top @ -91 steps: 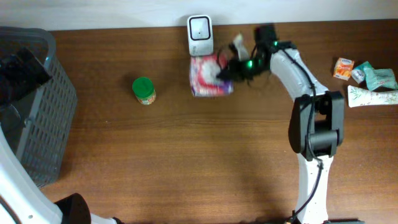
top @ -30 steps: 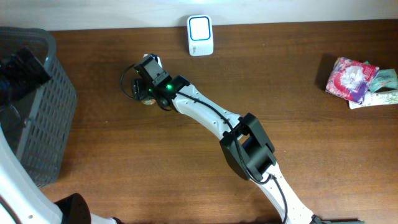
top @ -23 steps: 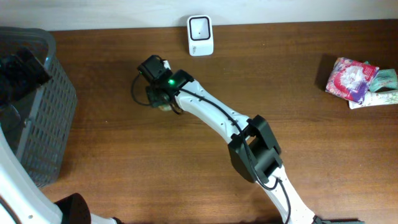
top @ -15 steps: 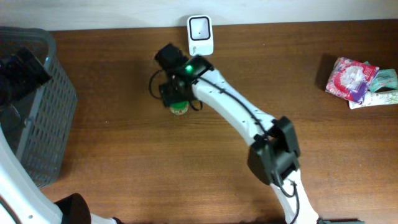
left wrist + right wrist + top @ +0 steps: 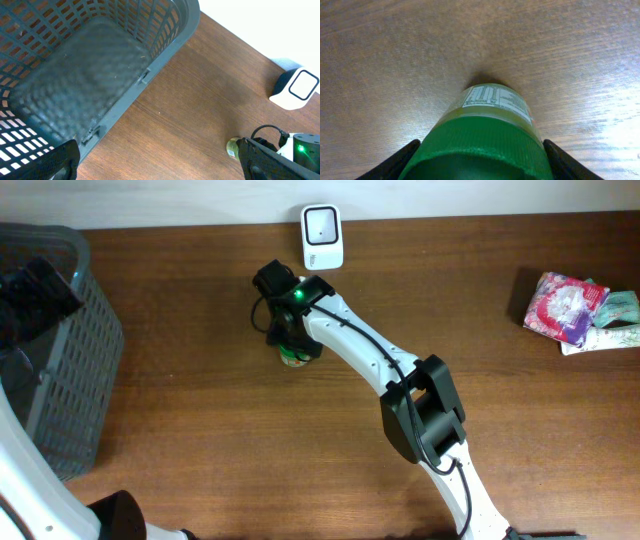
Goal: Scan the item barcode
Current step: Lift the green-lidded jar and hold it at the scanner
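Green-capped jar (image 5: 487, 125) roughly upright on table (image 5: 390, 50), cap up toward wrist; right gripper (image 5: 480, 152) jaws closing around cap; left gripper (image 5: 160, 165) jaws wide, empty.

The brown wooden surface (image 5: 200, 450) carries a grey plastic lattice basket (image 5: 75, 370) at its left end and a white rectangular scanner (image 5: 322, 237) at the back edge. A small green-lidded jar (image 5: 293, 359) stands near the scanner. A pink floral packet (image 5: 558, 308) lies far right, beside pale green packets (image 5: 612, 310).
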Robot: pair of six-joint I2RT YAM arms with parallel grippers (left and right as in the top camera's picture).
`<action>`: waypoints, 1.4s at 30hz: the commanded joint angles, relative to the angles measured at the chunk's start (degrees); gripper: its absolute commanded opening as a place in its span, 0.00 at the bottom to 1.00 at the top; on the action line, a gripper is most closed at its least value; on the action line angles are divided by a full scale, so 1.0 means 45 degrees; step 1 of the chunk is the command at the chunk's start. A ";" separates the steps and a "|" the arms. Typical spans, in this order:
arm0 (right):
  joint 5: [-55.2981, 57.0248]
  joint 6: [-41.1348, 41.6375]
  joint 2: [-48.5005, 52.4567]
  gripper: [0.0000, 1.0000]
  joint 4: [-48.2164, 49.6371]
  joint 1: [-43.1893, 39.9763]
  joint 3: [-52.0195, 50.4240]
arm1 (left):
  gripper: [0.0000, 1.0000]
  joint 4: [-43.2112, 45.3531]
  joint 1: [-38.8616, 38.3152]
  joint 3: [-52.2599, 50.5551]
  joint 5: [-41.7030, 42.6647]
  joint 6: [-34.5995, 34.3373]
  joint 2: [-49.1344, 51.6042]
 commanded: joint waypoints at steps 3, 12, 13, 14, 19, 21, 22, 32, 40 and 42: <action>0.0189 -0.1433 -0.0058 0.59 -0.1321 -0.0039 0.0461 | 0.99 -0.0010 0.0053 0.0010 0.0039 -0.0121 -0.0087; -1.1050 -0.5824 -0.0554 0.54 -0.5848 -0.5435 0.5081 | 0.99 -0.0010 0.0053 0.0010 0.0039 -0.0121 -0.0087; -1.2900 -0.6188 -0.0554 0.54 -0.5989 -0.6309 0.5081 | 0.99 -0.0010 0.0053 0.0010 0.0039 -0.0121 -0.0087; -1.4056 -0.6630 -0.0554 0.54 -0.6368 -0.6936 0.5081 | 0.99 -0.0010 0.0053 0.0010 0.0039 -0.0121 -0.0087; -1.6291 -0.7470 -0.0554 0.54 -0.7786 -0.7495 0.5081 | 0.99 -0.0010 0.0053 0.0010 0.0039 -0.0121 -0.0087; -1.6291 -0.7465 -0.0554 0.54 -0.7718 -0.7208 0.5081 | 0.99 -0.0010 0.0053 0.0010 0.0039 -0.0121 -0.0087; -1.6291 -0.7465 -0.0554 0.54 -0.7703 -0.7116 0.5081 | 0.99 -0.0010 0.0053 0.0010 0.0039 -0.0121 -0.0087; -0.3376 -0.7407 -0.0554 0.48 -0.2710 -0.4605 0.5081 | 0.99 -0.0010 0.0053 0.0010 0.0039 -0.0121 -0.0087; 0.0709 -0.7674 0.0461 0.48 0.5532 -0.3711 0.4998 | 0.99 -0.0010 0.0053 0.0010 0.0039 -0.0121 -0.0087; 0.0724 -0.9088 0.1481 0.48 0.7572 -0.3711 0.4998 | 0.99 -0.0010 0.0053 0.0010 0.0039 -0.0121 -0.0087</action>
